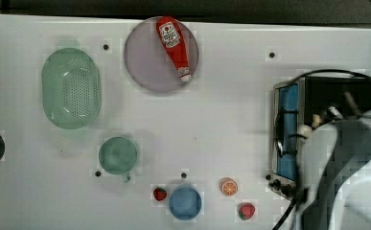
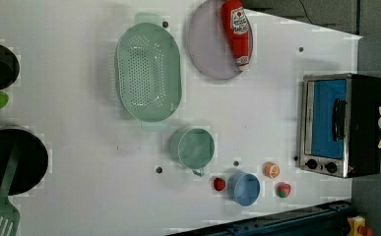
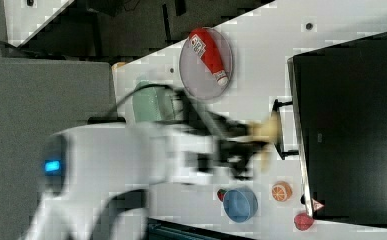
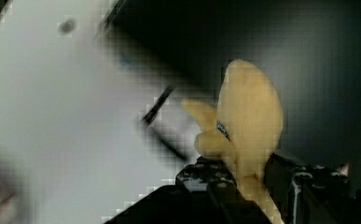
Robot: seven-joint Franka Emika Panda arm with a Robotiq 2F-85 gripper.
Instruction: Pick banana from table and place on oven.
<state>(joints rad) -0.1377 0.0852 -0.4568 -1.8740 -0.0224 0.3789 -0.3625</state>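
Banana [image 4: 250, 121] — pale yellow, peel flaps splayed — clamped between black fingers [image 4: 225, 186].

Ketchup bottle [image 1: 173, 45] label: unreadable. No legible text.

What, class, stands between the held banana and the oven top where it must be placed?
Nothing visible does. The gripper holds the banana by the oven's front edge, near the door handle. The black oven top is bare. The orange slice and the strawberry lie on the table, off to the side.
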